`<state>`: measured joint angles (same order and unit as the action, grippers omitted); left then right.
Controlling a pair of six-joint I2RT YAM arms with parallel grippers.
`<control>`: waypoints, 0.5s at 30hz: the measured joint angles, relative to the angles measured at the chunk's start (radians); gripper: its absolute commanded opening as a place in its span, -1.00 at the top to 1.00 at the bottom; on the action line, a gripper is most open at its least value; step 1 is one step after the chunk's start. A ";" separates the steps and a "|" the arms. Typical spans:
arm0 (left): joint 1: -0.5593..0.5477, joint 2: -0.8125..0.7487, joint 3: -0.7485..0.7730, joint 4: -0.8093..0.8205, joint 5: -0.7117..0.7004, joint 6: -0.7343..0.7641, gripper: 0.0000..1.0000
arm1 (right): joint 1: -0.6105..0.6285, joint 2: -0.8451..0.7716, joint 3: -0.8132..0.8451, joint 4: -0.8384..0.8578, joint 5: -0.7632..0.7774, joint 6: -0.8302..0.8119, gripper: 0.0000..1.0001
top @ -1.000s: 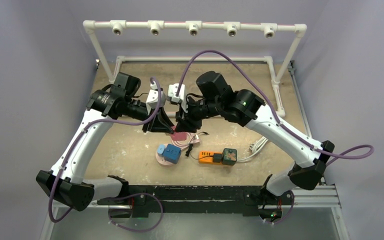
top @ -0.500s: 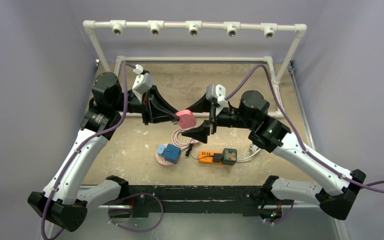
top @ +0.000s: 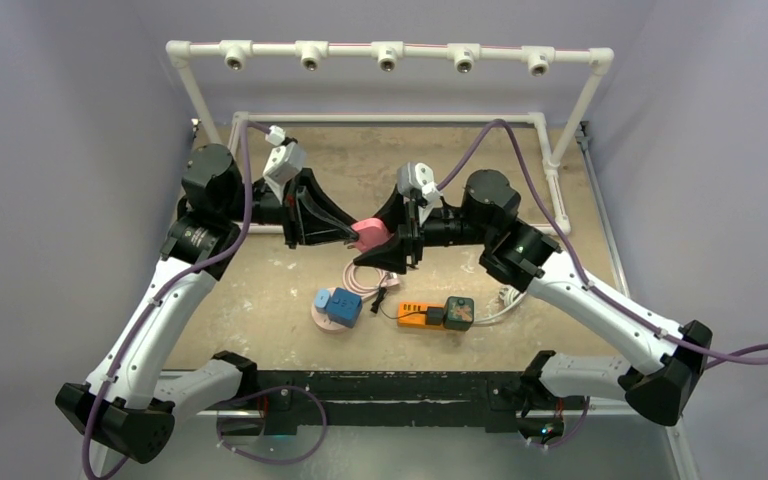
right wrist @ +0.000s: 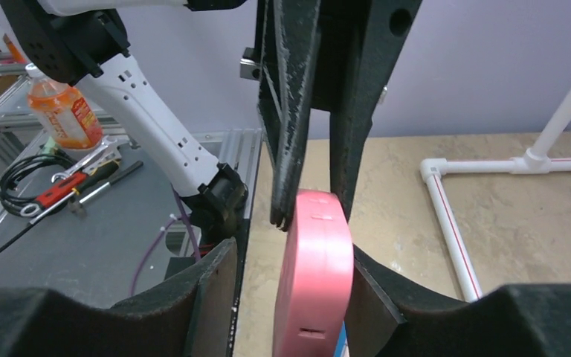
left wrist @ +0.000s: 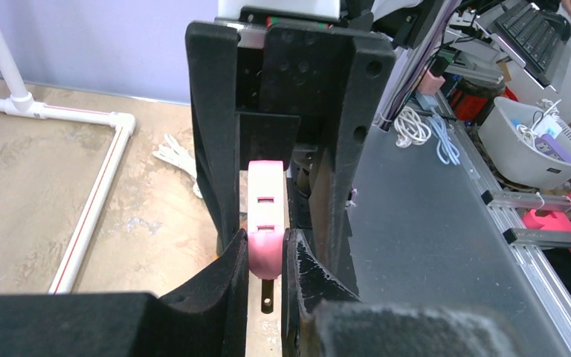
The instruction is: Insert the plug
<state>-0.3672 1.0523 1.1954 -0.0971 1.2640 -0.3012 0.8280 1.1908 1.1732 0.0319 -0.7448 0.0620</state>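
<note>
Pink, flat, round-edged plug [right wrist: 314, 275]

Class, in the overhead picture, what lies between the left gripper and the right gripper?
The pink plug, pinched by the left gripper and straddled by the right gripper. The top view shows it, as do both wrist views.

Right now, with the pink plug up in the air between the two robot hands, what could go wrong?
1. It could fall. The left gripper pinches only one end of the pink plug, and the right gripper has its jaws around it with a gap on one side. Letting go too soon would probably drop it.
2. The plug might catch on the cord coiled on the table below on the way to the orange power strip.
</note>
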 measured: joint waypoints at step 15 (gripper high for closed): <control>0.003 -0.004 0.000 -0.085 0.003 0.089 1.00 | -0.017 0.034 0.074 -0.085 -0.013 0.013 0.87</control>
<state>-0.3645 1.0485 1.1957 -0.1822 1.2667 -0.2127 0.8112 1.2251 1.2469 -0.0528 -0.7582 0.0746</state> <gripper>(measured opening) 0.130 0.218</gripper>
